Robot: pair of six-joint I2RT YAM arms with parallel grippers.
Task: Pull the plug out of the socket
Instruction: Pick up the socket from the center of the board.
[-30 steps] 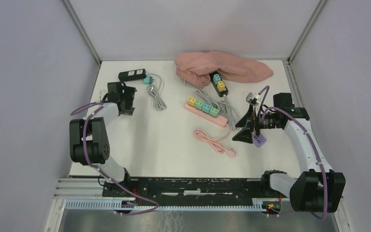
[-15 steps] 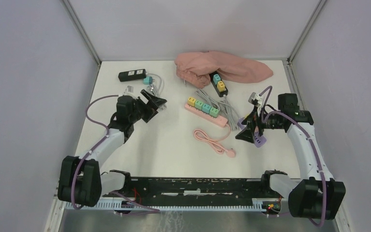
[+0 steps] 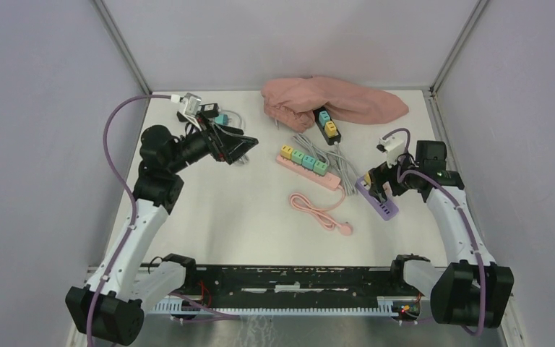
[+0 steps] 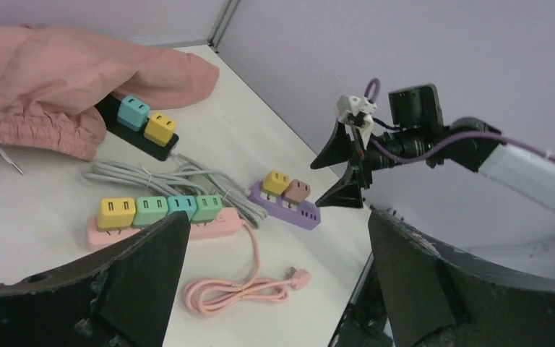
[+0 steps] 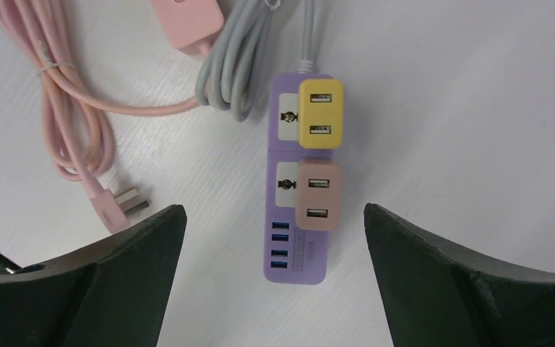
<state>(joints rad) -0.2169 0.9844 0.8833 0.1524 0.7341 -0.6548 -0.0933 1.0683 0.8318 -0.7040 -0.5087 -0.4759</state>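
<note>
At the table's right side lies the purple strip, below the right gripper, whose fingers stand wide apart, holding nothing. In the top view the strip's long axis runs diagonally, far-left to near-right. The gray cord leaves the far end, and 4 blue USB ports sit at the near end. 2 plugs sit in the strip: the yellow plug by the cord, the tan plug next to it. The strip's print is too small to read. The left gripper hangs raised at the left, fingers spread, empty.
</note>
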